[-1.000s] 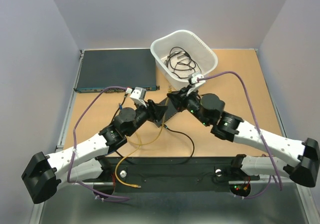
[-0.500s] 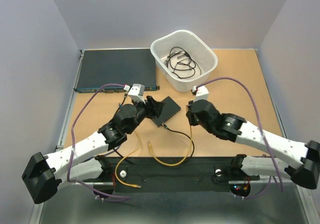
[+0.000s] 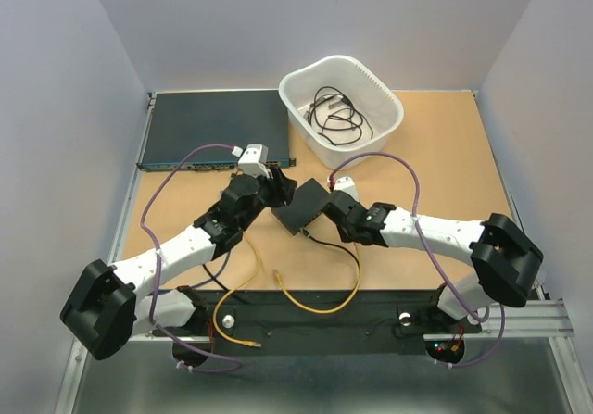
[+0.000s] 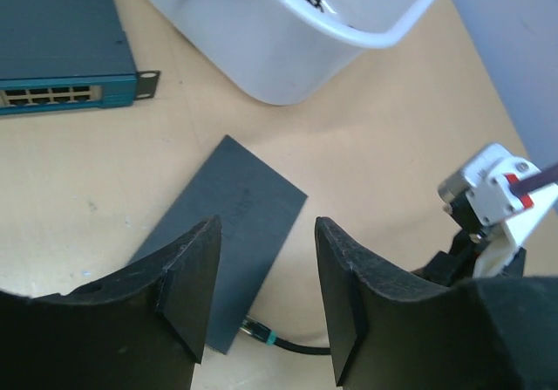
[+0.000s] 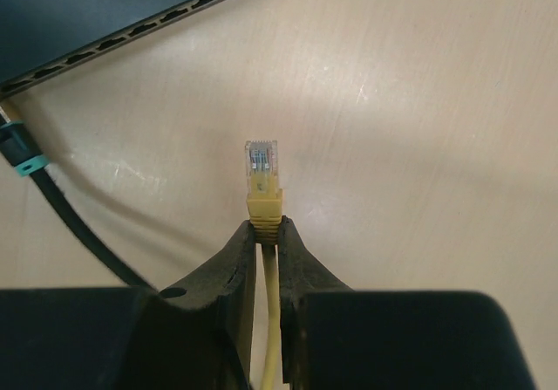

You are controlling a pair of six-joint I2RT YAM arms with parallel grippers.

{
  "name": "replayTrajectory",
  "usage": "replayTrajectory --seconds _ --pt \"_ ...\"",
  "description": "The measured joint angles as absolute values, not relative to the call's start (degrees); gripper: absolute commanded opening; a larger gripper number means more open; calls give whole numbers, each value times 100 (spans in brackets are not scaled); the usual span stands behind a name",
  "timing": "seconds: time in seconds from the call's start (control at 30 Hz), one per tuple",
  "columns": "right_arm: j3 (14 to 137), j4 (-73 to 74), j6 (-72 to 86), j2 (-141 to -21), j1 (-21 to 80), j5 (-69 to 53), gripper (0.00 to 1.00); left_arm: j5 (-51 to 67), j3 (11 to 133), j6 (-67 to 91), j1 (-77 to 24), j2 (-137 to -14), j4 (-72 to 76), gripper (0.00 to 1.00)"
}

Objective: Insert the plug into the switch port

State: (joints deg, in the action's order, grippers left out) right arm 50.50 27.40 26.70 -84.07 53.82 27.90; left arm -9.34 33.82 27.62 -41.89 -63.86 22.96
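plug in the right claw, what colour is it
The plug is yellow with a clear tip; clearest in the right wrist view.

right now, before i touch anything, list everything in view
small box: one, matte black, mid-table between the claws
switch ports: one row, dark, along the small box's edge
rack unit: one, dark teal, back left
tub: one, white, back centre
thin cables: a tangle, black, inside the tub
black cable: one, running from the small box toward the near edge
yellow cable: count unclear, looping along the near edge
plug: one, clear tip on a yellow boot, in the right claw
table: one, tan
left claw: black, open, above the small box
right claw: black, shut on the plug
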Motion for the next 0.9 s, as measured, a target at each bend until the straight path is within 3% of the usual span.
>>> replayTrajectory --seconds 0.23,0.9 --pt "4932 1855 2261 -8906 4873 2502 1 -373 3393 2615 -3457 -6930 2849 57" --pt "5221 801 1706 -9730 4722 1614 0 797 3931 2220 -3214 -9166 4281 52"
